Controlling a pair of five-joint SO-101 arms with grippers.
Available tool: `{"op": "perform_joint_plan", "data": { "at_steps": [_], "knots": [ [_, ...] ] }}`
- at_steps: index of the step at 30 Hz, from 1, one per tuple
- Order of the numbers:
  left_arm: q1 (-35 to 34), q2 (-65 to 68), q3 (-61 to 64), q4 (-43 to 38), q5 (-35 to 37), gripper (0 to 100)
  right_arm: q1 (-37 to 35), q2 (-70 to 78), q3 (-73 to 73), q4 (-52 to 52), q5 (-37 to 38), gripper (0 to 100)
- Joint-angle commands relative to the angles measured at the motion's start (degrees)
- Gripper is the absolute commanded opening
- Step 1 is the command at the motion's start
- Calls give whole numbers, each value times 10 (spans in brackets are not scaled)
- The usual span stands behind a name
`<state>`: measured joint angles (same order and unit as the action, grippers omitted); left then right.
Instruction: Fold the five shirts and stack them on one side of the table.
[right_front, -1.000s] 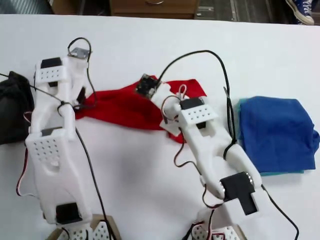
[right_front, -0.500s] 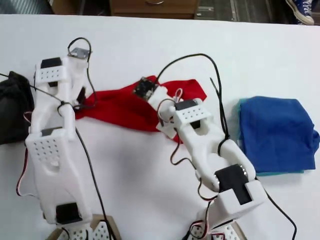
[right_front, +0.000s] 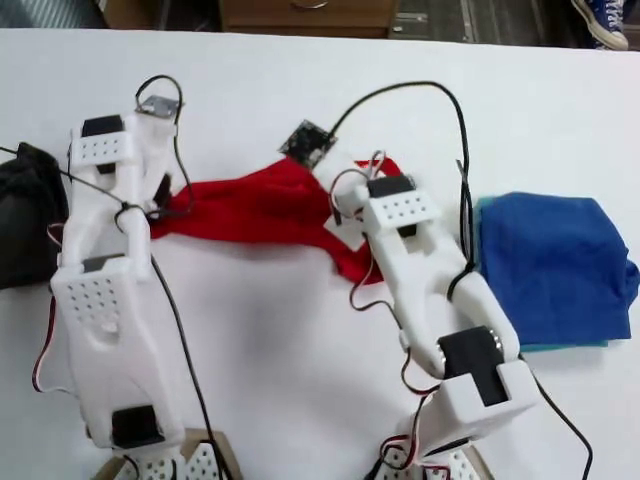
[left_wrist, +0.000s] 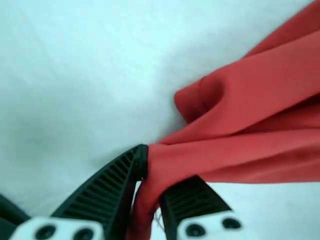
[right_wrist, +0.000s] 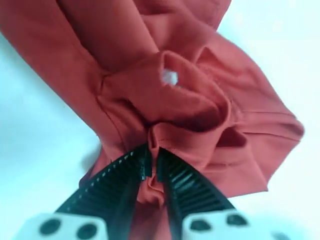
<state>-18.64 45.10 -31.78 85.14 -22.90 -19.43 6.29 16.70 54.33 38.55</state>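
The red shirt (right_front: 250, 210) lies stretched as a long band across the middle of the tabletop (right_front: 300, 90). The left hand (left_wrist: 150, 172) grips one end of it, and the right hand (right_wrist: 154, 157) pinches a bunched fold at the other end. A folded blue shirt (right_front: 550, 260) lies to the right. I judge that folding of the red shirt is in hand. The next move needs both ends brought together evenly.

Inscriptions, labels, brands, numbers, signs: none legible. Nothing can be read on any surface in the three views.
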Motion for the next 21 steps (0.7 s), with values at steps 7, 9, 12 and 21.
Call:
{"op": "perform_joint_plan", "data": {
  "at_steps": [7, 9, 12, 21],
  "knots": [
    [-4, -3, -3, -8, -4, 21, 4, -4, -54, 42, 0, 21],
    [-4, -3, -3, -8, -4, 21, 3, -2, -54, 42, 0, 22],
    [-4, -3, -3, -8, -4, 21, 4, 1, -52, 42, 0, 69],
    [-4, -3, -3, -8, -4, 21, 4, 2, -51, 33, 0, 78]
  ]
}}
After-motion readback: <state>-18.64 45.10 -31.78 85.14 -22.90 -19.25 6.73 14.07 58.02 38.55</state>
